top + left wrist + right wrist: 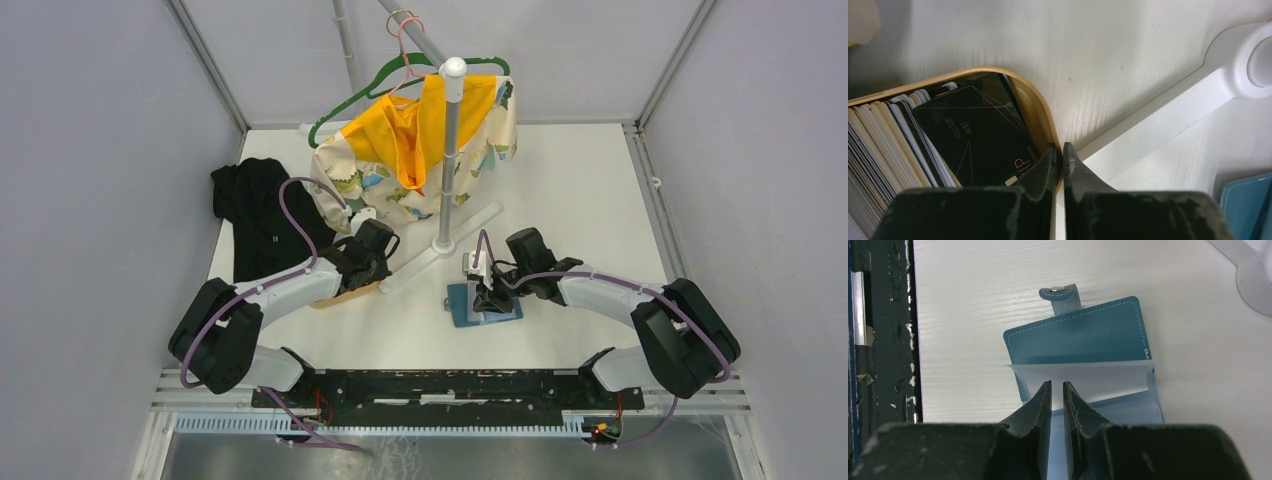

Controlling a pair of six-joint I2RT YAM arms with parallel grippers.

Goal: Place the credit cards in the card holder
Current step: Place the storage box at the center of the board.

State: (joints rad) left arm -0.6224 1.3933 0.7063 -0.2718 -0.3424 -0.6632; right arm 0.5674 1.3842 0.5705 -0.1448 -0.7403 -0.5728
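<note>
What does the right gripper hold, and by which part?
The right gripper seems to pinch the card holder by the near edge of its clear sleeve.

I'm seeing the white table (570, 190) carrying four things rn: a black cloth (255, 215) is lying crumpled at far L, a tan wooden tray (1040, 117) is sitting just beside the rack's white base foot (470, 226), which is running diagonally thru the centre, and the teal card holder (1083, 335) is lying open nearer the front, R of centre.
</note>
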